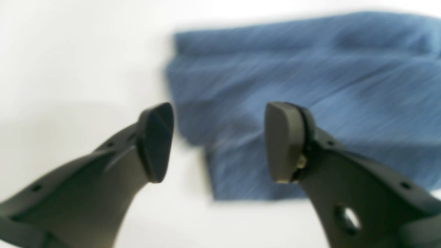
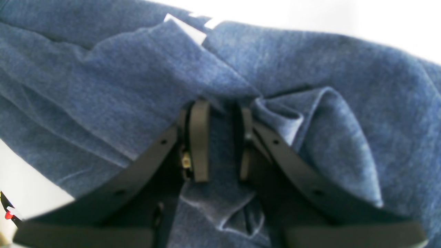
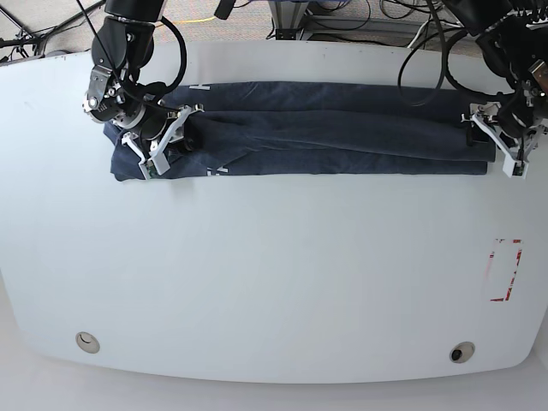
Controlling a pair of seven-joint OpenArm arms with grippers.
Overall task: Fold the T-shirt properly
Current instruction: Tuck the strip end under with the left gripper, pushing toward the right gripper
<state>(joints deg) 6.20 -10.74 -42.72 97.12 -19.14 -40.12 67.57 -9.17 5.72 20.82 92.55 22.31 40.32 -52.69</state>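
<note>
The right hand sits near the far left corner of the white surface, in the base view's left part. In the right wrist view its two dark fingers pinch a bunched fold of the T-shirt, with blue heathered cloth filling the narrow gap between the pads and spilling out below them.

The T-shirt lies as a long, narrow dark navy band along the far edge of the surface, running from the left hand-hold almost to the right edge. A bit of small white lettering shows on it near the left end.

At the right end, the left hand is at the tip of the band. The left wrist view shows this hand with its pads wide apart and nothing between them, the blurred end of the T-shirt lying on the surface beyond.

A red-outlined rectangle is marked near the right edge.
</note>
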